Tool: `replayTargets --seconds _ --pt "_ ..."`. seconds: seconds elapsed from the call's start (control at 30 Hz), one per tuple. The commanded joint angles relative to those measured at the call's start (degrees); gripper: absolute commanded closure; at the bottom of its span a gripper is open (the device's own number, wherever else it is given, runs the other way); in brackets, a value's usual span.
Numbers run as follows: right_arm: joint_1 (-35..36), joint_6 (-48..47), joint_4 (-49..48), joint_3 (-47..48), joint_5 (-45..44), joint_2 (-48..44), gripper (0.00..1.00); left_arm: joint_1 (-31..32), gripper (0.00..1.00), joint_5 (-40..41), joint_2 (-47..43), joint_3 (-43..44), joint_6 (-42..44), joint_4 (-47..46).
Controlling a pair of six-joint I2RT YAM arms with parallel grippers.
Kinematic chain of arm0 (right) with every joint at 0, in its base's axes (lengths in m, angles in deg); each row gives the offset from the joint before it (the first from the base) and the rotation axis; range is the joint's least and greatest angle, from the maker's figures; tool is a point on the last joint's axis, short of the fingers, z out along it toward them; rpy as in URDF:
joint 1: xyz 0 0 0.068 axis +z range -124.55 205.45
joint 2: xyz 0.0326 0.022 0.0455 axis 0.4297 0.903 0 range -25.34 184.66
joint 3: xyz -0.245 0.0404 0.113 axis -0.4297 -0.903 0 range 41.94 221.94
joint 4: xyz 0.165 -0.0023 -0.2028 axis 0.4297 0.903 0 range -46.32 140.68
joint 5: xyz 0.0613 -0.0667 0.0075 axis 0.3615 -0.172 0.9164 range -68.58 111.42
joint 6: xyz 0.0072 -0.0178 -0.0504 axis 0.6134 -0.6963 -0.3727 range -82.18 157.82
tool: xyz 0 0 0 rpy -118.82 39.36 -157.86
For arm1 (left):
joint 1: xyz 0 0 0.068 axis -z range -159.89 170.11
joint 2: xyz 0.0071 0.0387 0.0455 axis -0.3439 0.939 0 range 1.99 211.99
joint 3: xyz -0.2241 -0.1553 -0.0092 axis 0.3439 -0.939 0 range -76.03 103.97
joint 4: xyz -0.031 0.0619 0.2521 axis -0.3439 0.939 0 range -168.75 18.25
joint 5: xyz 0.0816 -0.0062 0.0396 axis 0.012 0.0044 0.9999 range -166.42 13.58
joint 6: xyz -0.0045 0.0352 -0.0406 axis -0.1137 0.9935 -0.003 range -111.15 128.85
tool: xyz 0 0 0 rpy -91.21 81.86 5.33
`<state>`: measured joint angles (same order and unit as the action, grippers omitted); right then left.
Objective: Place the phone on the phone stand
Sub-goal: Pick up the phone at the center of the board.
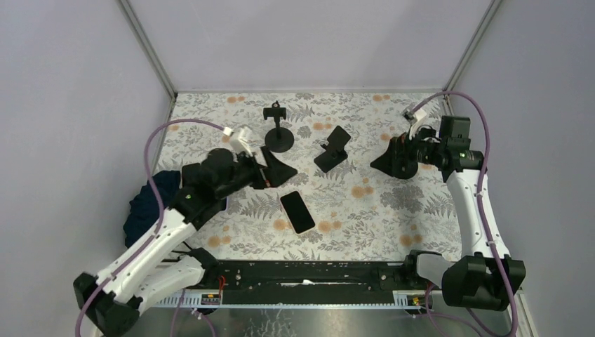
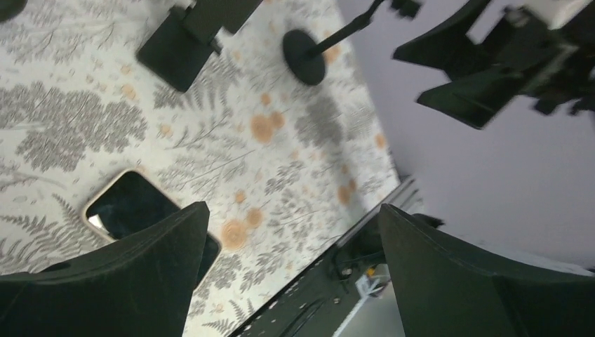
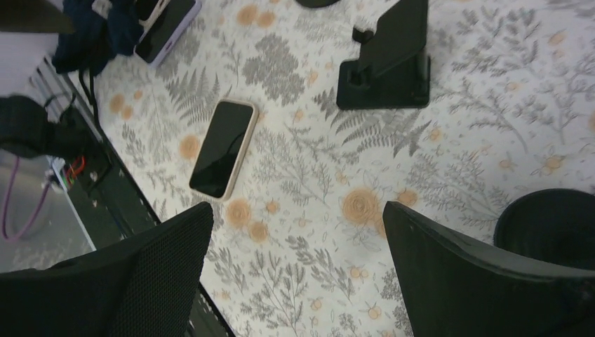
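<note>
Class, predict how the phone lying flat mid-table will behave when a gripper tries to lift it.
The phone looks like a stiff slab, so probably no flexing. It lies flat with thin edges and a glossy screen, so it may slide rather than lift.

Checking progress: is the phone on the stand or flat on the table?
Flat on the table: the phone lies screen-up, apart from the empty stand.

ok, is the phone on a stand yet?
No, the phone lies flat, apart from the wedge stand and the pole stand.
</note>
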<state>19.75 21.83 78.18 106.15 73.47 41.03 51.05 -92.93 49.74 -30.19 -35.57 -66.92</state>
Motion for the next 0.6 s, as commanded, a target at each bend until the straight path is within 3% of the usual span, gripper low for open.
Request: replayTargets --seconds 0.0,0.17,0.37,0.57 --pt "0.0 -12.0 1.4 -4.3 4.1 -3.2 0.0 10.4 0.01 22.3 8.2 4.9 5.3 9.6" --pt "0.0 -10.6 -4.9 -11.5 3.0 -4.4 0.0 17.0 0.01 34.5 14.8 4.4 -1.8 10.8" --pt "0.0 -13.4 -5.2 -15.6 1.9 -3.1 0.0 17.6 0.01 38.4 21.6 2.1 -14.0 10.9" --pt "0.0 -14.4 -4.0 -14.9 0.6 -2.1 0.0 18.0 0.01 39.6 33.6 9.4 -19.3 18.3"
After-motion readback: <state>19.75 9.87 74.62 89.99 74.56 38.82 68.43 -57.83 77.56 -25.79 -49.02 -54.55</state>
